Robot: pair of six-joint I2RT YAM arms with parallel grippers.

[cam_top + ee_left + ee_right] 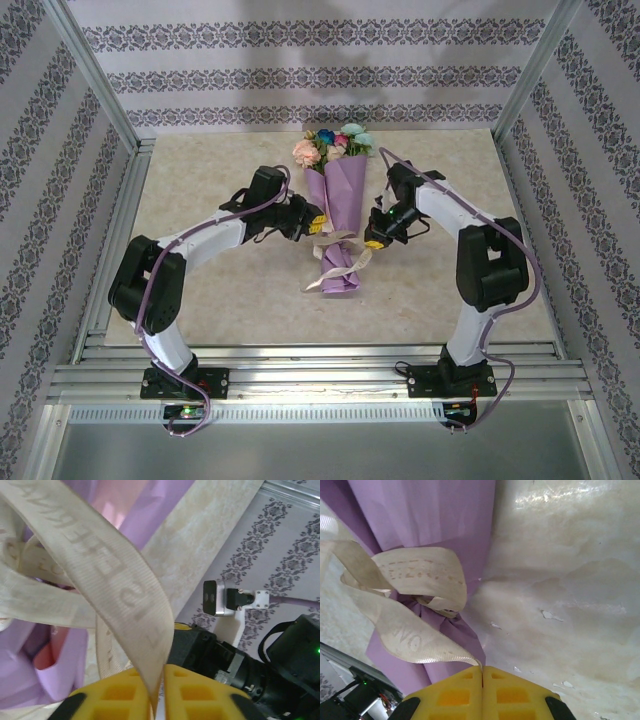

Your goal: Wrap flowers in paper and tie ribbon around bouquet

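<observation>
Your wrapping is done: the large thin sheet of lilac-purple paper [335,272] is closed into a cone round the small bunch of artificial flowers [333,146], their pink, peach, blue and teal blooms poking out at the far end; the bouquet [343,185] lies lengthwise on the beige marbled table [200,180], midway between your two arms, crumpled tail toward the near edge.

Now the tying; the narrow cream-beige woven ribbon [415,572] is gathered at the cone's pinched waist, and the right wrist view shows it in slack, open loops against the paper, not drawn snug; I can't tell whether a knot has formed under them.

Your left pincer [163,672] is closed, its yellow pads clamping one strand that runs up and away toward the paper; your right pincer [482,671] is closed too, pinching the other end right at the seam of its pads; the two sit just left and right of the waist.

By my reckoning what's left is pulling the ends apart to cinch the loops, then finishing the knot or bow.
</observation>
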